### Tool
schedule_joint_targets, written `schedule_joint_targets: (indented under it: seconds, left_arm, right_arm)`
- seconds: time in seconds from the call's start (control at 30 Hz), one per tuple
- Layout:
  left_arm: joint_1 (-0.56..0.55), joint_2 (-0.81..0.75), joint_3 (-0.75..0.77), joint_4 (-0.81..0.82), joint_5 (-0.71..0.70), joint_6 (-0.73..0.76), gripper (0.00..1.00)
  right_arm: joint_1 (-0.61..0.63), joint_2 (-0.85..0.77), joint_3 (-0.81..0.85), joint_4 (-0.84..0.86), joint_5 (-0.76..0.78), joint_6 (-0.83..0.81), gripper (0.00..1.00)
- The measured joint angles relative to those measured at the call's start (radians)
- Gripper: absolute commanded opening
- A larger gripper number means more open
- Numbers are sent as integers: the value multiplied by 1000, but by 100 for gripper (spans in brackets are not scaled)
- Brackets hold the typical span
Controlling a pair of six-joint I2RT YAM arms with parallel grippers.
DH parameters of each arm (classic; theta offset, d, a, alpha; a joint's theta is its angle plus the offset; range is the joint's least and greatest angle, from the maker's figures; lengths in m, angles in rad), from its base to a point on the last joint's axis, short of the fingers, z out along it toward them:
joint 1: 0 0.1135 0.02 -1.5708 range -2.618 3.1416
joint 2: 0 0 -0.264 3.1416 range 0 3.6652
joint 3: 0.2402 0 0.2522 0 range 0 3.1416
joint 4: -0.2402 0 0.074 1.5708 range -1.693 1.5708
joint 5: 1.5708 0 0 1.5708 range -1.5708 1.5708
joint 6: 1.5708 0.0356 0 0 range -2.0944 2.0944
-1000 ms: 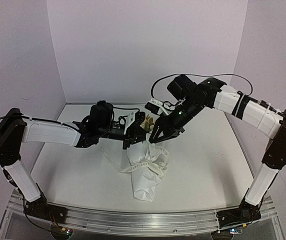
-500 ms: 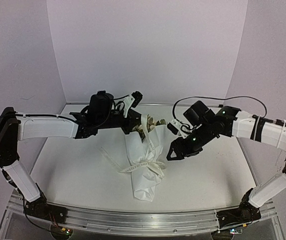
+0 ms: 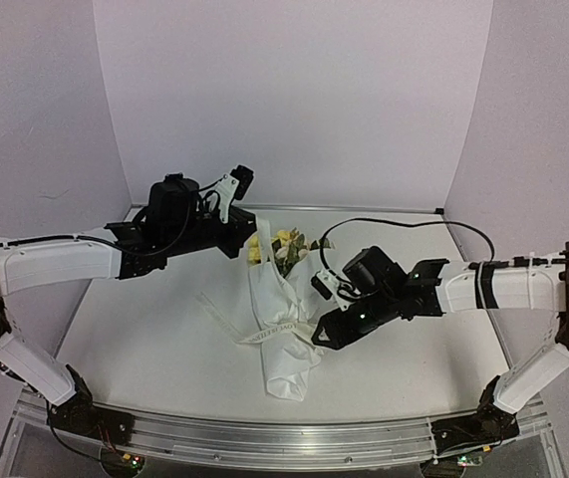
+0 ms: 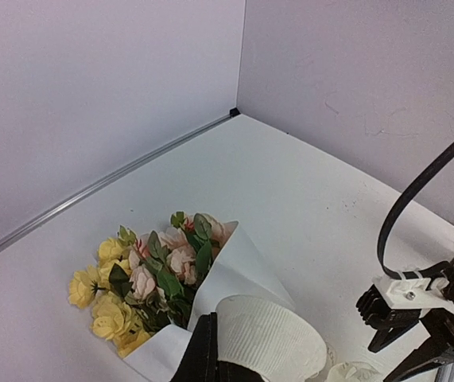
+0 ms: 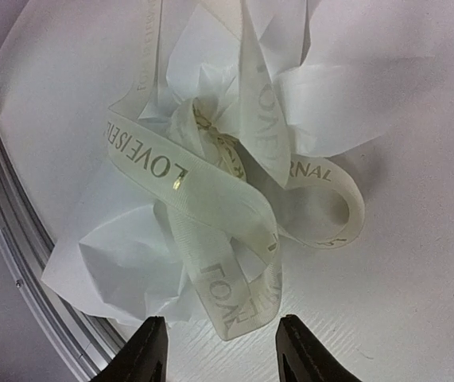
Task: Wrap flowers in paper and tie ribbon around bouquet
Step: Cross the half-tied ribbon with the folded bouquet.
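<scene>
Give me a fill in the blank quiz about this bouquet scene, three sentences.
1. The left gripper pinches an end of the ribbon beside the ___.
2. The right gripper sits beside the ribbon with its jaws ___.
3. The ribbon's print shows the word ___ before IS.
Missing words: flowers; open; LOVE.

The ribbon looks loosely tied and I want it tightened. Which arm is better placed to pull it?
Left, probably: the right gripper is open beside the ribbon, which fills its wrist view; the left gripper is shut on one end of the ribbon.
</scene>
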Motion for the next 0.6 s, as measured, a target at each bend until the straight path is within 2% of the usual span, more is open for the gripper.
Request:
schedule_joint_targets:
  seconds: [0.4,0.6]
  left_arm:
    - [0,-17,-40,-27,-18,-38,0]
    - [0,-23,-40,-33,-18,-43,0]
  right_arm:
    - [54,19,-64,53,88,4,40]
    - [63,48,-65,74,107,16,30]
